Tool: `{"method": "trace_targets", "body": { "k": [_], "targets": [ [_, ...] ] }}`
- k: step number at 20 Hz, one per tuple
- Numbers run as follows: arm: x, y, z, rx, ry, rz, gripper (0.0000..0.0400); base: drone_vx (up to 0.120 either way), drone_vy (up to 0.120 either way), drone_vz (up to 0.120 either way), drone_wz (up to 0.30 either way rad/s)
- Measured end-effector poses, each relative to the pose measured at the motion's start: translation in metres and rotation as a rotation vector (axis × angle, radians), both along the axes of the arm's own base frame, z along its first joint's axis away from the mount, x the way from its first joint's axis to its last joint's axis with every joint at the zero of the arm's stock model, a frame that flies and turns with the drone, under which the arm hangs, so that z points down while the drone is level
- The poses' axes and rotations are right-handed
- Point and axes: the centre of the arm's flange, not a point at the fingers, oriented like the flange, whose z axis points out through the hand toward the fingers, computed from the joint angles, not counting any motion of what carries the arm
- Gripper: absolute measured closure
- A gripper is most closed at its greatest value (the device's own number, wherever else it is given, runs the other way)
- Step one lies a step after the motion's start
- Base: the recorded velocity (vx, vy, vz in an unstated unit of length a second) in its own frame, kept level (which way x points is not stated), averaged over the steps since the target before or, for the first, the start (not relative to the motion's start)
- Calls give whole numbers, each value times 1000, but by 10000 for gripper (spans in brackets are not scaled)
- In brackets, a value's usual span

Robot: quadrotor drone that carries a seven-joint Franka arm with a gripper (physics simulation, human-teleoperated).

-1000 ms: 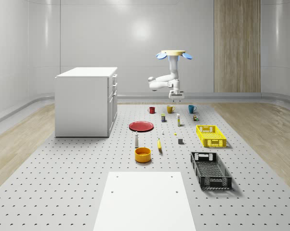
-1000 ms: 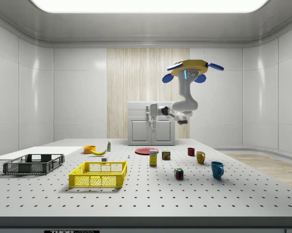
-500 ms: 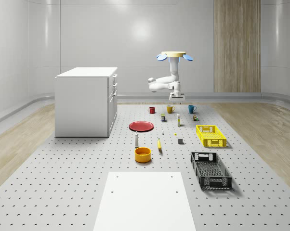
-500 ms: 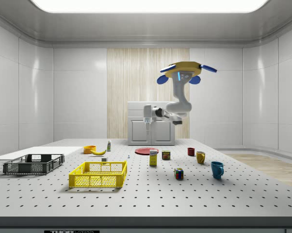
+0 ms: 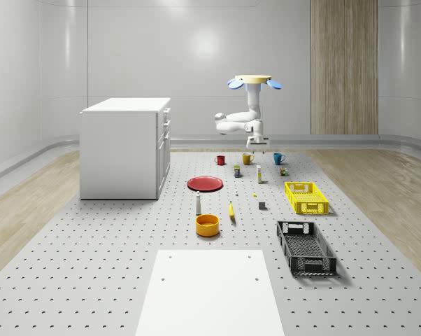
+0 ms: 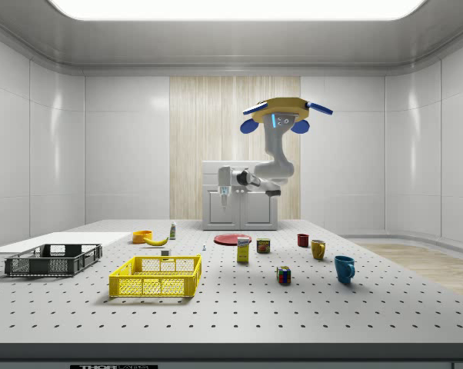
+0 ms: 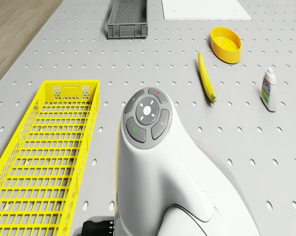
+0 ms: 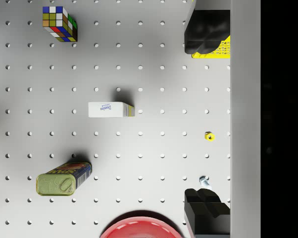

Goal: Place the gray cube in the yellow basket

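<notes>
The gray cube (image 5: pixel 262 205) sits on the perforated table, just to the whole-scene view's left of the yellow basket (image 5: pixel 306 197) (image 6: pixel 156 276) (image 7: pixel 44 147). The drone (image 5: pixel 253 80) (image 6: pixel 285 114) hovers high over the table's far half, above the small boxes and cans. Its white arm (image 7: pixel 158 162) reaches down and forward. My gripper (image 5: pixel 258 145) (image 6: pixel 224 200) (image 8: pixel 207 119) hangs well above the table, open and holding nothing. In the wrist view the two black fingers (image 8: pixel 206 29) stand wide apart, with a white box (image 8: pixel 111 109) on the table below and a corner of the basket (image 8: pixel 222 49) behind one finger.
A black crate (image 5: pixel 305 246) (image 7: pixel 128 19), yellow bowl (image 5: pixel 207 225) (image 7: pixel 225 44), banana (image 7: pixel 206 77), bottle (image 7: pixel 269 89) and red plate (image 5: pixel 205 183) (image 8: pixel 141 229) lie around. A Rubik's cube (image 8: pixel 60 23) and a can (image 8: pixel 64 178) sit beneath. A white cabinet (image 5: pixel 125 145) stands at the whole-scene view's left.
The drone, arm and gripper have drifted steadily toward the side view's left, staying at about the same height. Nothing on the table moved.
</notes>
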Motion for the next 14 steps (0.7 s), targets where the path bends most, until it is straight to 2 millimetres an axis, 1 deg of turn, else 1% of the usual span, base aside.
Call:
{"method": "trace_targets", "body": {
  "k": [14],
  "targets": [
    [0,0,0,0,0,0,0,120,0,0,0]
  ]
}}
